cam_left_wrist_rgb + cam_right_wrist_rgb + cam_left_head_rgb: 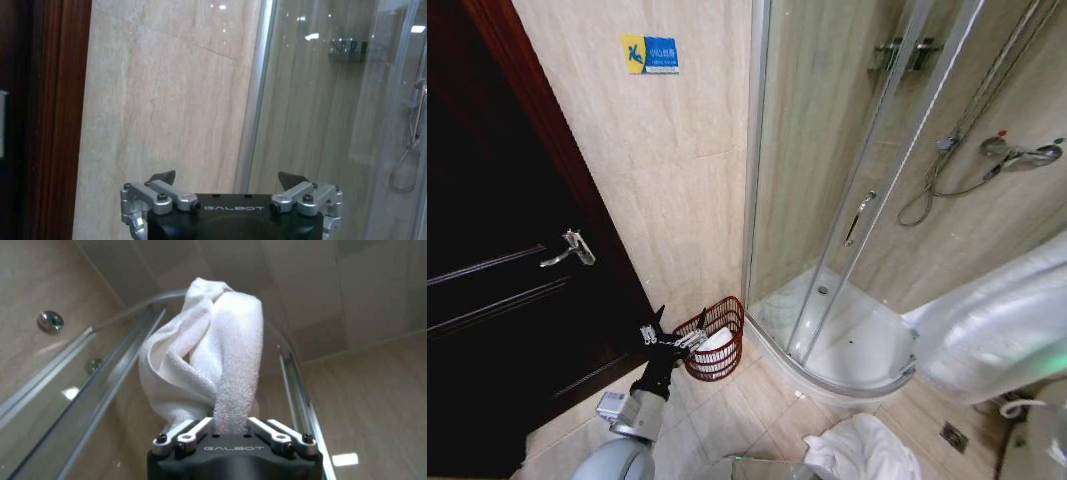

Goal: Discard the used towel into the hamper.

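The used towel (207,355) is white and bunched, and my right gripper (230,425) is shut on one end of it. White cloth (857,450) also lies at the lower edge of the head view, below my right arm (997,320). The hamper (723,366), a small red-brown wire basket, stands on the floor against the wall beside the shower cabin, with something white (717,342) inside it. My left gripper (675,330) hangs open just left of the hamper's rim, and the same left gripper (227,177) holds nothing between its fingers.
A dark wooden door (507,300) with a metal handle (570,248) is on the left. The curved glass shower cabin (847,200) on its white tray (857,345) takes up the right. Beige floor tiles (727,420) lie between them, with a floor drain (953,436).
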